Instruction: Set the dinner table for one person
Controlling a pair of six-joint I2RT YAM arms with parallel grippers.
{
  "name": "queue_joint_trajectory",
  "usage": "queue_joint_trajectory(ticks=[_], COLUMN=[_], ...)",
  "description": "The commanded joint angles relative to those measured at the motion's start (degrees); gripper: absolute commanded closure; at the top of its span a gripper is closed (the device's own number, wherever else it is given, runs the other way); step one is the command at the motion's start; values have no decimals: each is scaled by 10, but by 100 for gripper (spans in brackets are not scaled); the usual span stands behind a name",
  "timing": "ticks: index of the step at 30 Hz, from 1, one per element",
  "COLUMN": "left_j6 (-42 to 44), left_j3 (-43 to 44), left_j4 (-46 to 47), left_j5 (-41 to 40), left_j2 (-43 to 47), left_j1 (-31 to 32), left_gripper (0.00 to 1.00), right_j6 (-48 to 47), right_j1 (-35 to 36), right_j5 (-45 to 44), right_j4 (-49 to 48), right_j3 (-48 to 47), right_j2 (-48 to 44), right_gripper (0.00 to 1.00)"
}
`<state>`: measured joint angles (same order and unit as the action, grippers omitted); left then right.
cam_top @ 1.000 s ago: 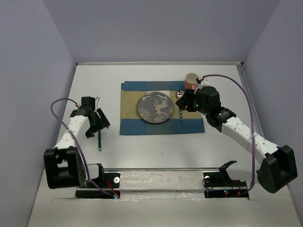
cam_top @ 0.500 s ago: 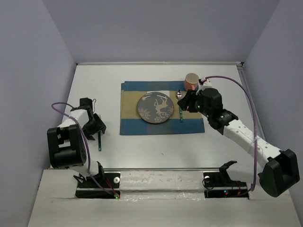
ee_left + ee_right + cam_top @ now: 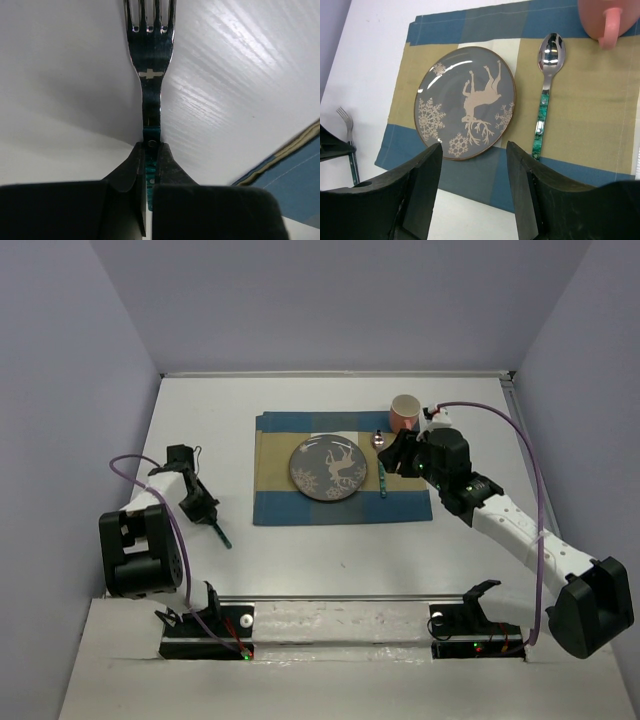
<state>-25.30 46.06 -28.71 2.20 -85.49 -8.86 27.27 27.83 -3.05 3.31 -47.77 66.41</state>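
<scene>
Here, a gray plate (image 3: 328,468) printed with a deer and snowflakes sits in the middle of a blue, tan and white checked mat (image 3: 275,490). The mat lies flat on the white tabletop (image 3: 330,560), which spreads out on every side of the plate.

Just right of the plate, on the mat, a spoon (image 3: 381,465) with a green handle lies with its bowl toward the far side, near the plate's rim but not touching it. Farther right of the plate and beyond it, a pink mug (image 3: 404,412) stands upright at the mat's far right corner. Whether its base is wholly on the cloth cannot be told.

Well to the left of the plate, off the mat, the left arm (image 3: 150,502) reaches down over bare tabletop. The left jaws are closed tight on a fork (image 3: 150,75), pinching its green handle just behind the metal neck. In the left wrist view the tines point straight away from the jaws over the white surface. Whether they rest on it or are raised cannot be told.

The right arm (image 3: 500,520) comes in from the right of the plate. The right jaws stand apart above the mat on that side of the plate, with nothing between them.
</scene>
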Motion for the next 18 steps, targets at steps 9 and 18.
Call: queue_joint_trajectory(ticks=[9,18], left_j6=[36,59], left_j3=[172,309], left_j4=[74,56], left_j5=[14,-90], left_j2=[121,-69], left_j1=[155,314], left_gripper=[100,100], right_j6=[12,17], right_j1=[5,5], right_j5=[-58,-116], right_j4=[-81,-101], right_j3=[36,58], right_j2=[-24,-41], right_gripper=[37,37])
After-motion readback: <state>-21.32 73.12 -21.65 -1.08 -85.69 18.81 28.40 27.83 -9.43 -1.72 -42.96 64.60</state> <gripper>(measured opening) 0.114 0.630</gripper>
